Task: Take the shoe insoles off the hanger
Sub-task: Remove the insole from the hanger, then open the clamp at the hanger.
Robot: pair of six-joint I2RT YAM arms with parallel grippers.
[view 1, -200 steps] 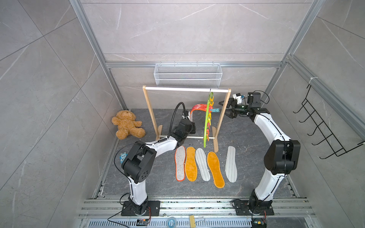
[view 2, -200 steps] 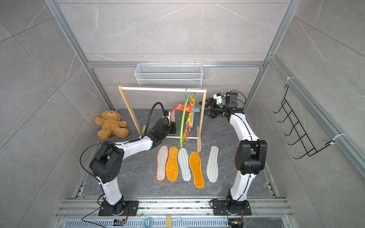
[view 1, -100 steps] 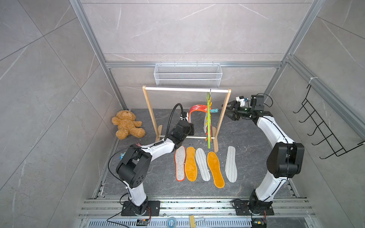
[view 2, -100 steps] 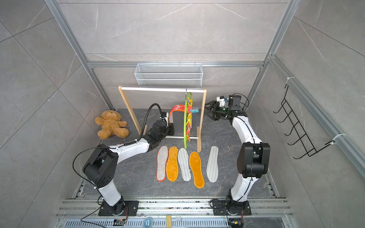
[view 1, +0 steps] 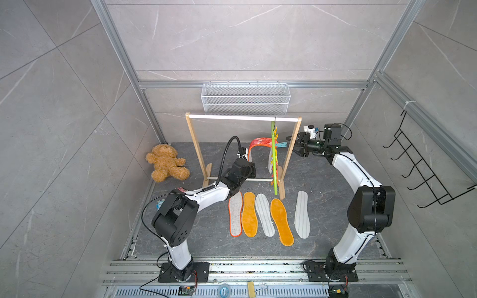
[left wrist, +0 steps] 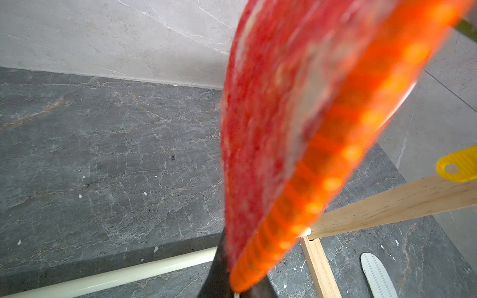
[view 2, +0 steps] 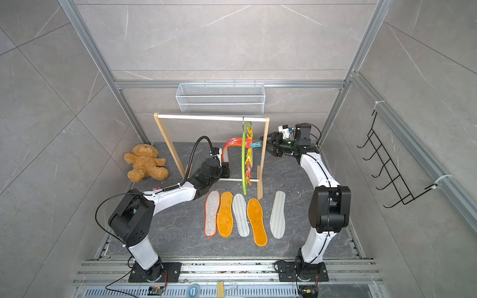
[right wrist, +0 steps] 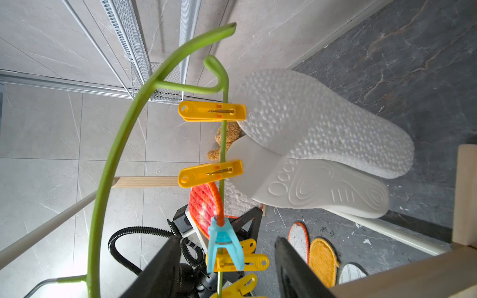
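Right gripper (right wrist: 227,242) has its two black fingers apart, one on each side of the small teal plastic clip (right wrist: 223,254), not touching it yet. It has nothing in it. That clip bites the top end of the bendy red-and-white spotty shoe insole (right wrist: 204,203) and sits on the thin lime-green curved plastic hanger (right wrist: 116,154). Left gripper (view 2: 225,165) is closed tight on the low end of that insole, so it bows like a bridge btwn L arm & hanger. Two white foam insoles (right wrist: 322,123) hang from yellow clips (right wrist: 211,111) just beside. Five more insoles (view 1: 262,215) lie flat on the dark floor, so the job is prob over half done.

What could go wrong: the hanger only hangs by its hook on the wooden rail frame (view 1: 196,144), so it can swing. If L arm pulls before the clip opens, the hanger may tip or slide. If R fingers pinch off-centre, the clip could twist & slip out w/o opening.
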